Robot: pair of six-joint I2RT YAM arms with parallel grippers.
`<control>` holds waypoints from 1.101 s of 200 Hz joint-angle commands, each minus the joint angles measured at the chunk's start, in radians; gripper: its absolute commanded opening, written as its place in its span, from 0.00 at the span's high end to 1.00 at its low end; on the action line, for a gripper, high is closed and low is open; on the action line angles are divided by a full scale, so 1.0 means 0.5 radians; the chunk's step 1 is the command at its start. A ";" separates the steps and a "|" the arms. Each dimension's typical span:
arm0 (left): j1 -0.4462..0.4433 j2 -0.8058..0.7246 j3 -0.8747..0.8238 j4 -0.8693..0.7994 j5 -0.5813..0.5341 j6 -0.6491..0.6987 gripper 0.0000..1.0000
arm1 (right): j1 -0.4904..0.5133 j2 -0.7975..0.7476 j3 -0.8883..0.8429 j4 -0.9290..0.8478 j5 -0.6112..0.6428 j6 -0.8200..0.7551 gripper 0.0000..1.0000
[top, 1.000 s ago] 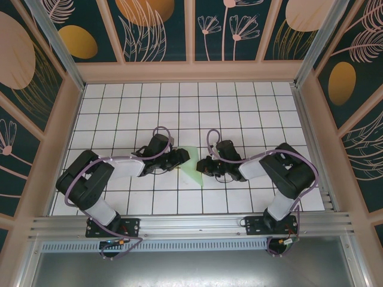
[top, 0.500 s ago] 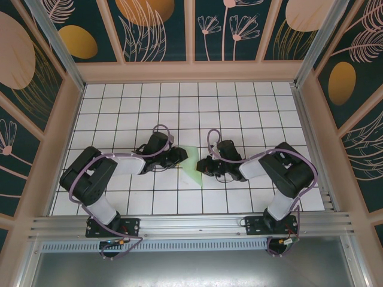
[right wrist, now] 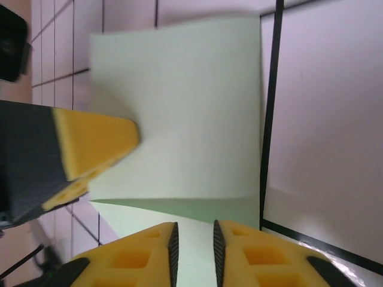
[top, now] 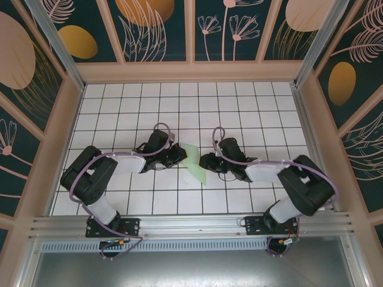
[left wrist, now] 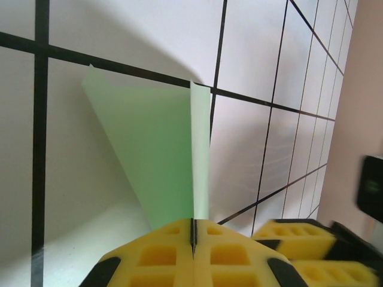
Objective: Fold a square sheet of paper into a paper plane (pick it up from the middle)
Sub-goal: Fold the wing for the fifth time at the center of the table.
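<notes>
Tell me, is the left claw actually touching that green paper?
Touching. The left wrist view shows the left gripper with its jaws shut on the green paper, whose near edge vanishes into the seam between them.

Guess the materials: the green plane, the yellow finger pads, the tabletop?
Paper plane: thin matte paper, pale mint, going by its sharp creases and thin edges.
Pads of the left gripper: likely soft foam or rubber, matte yellow, with moulded square pockets.
Table: smooth white surface with black grid lines, possibly laminate or a printed sheet; the look leaves it open.
</notes>
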 commanded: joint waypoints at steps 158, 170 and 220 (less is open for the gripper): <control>0.012 -0.042 0.051 0.038 0.045 -0.053 0.97 | 1.150 0.382 0.203 -0.102 2.078 -1.072 0.61; 0.012 -0.045 0.051 0.031 0.037 -0.049 0.97 | 1.150 0.406 0.203 -0.096 2.079 -1.083 0.66; 0.012 -0.058 0.048 0.002 0.023 -0.036 0.97 | 1.157 0.409 0.182 -0.113 2.107 -1.073 0.77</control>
